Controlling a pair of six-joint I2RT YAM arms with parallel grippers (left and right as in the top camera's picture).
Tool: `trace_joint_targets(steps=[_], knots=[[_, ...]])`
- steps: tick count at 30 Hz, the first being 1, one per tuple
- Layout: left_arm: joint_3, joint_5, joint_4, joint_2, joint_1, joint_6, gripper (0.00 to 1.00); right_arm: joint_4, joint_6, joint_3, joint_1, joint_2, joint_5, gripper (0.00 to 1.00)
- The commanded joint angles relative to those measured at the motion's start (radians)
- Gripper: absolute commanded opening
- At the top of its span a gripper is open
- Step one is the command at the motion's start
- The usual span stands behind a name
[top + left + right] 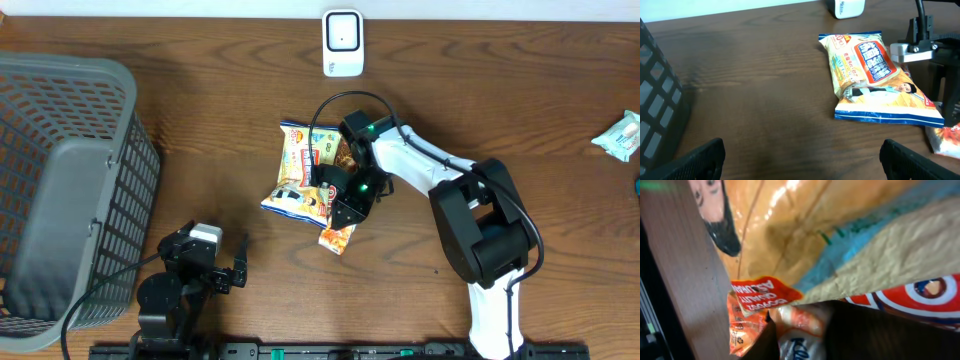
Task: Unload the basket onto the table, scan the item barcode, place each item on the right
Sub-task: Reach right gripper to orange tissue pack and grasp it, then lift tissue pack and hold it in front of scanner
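- Overhead view: we see the snack bag (300,165) lying flat near the middle of the wooden table (200,100), towards the near side from the white scanner (342,42) at the far edge.
- The right gripper (345,198) is down at the bag's lower right edge. We cannot tell whether its jaws are clamped on the bag or apart.
- A small orange packet (337,240) pokes out from under that same corner.
- Right wrist view: the bag's printed foil fills the upper part of the frame, very close, and we cannot make out the fingers.
- Left wrist view: the left gripper (802,160) hangs over bare wood, jaws spread wide and holding nothing. The bag lies well ahead to its right.
- A grey mesh basket (130,200) stands at the left, and a pale packet (620,135) lies at the right edge.
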Motion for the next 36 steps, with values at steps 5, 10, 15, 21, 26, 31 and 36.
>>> trace_joint_targets(steps=[5, 10, 15, 21, 26, 31, 36], knots=[[-0.013, -0.003, -0.021, -0.005, -0.002, 0.014, 0.98, -0.085, 0.194, 0.113, -0.052, 0.038, 0.042, 0.01], [-0.013, -0.003, -0.021, -0.005, -0.002, 0.014, 0.99, -0.296, 0.488, 0.316, -0.099, 0.038, 0.026, 0.01], [-0.013, -0.003, -0.021, -0.005, -0.002, 0.014, 0.98, -0.562, 0.857, 0.468, -0.154, 0.038, -0.074, 0.01], [-0.013, -0.003, -0.021, -0.005, -0.002, 0.014, 0.98, -0.688, 0.997, 0.471, -0.2, 0.038, -0.266, 0.01], [-0.013, -0.003, -0.021, -0.005, -0.002, 0.014, 0.99, -0.688, 1.02, 0.471, -0.195, 0.038, -0.426, 0.02], [-0.013, -0.003, -0.021, -0.005, -0.002, 0.014, 0.98, -0.688, 1.061, 0.471, -0.196, 0.038, -0.447, 0.01], [-0.013, -0.003, -0.021, -0.005, -0.002, 0.014, 0.98, -0.688, 1.06, 0.471, -0.196, 0.038, -0.414, 0.01]])
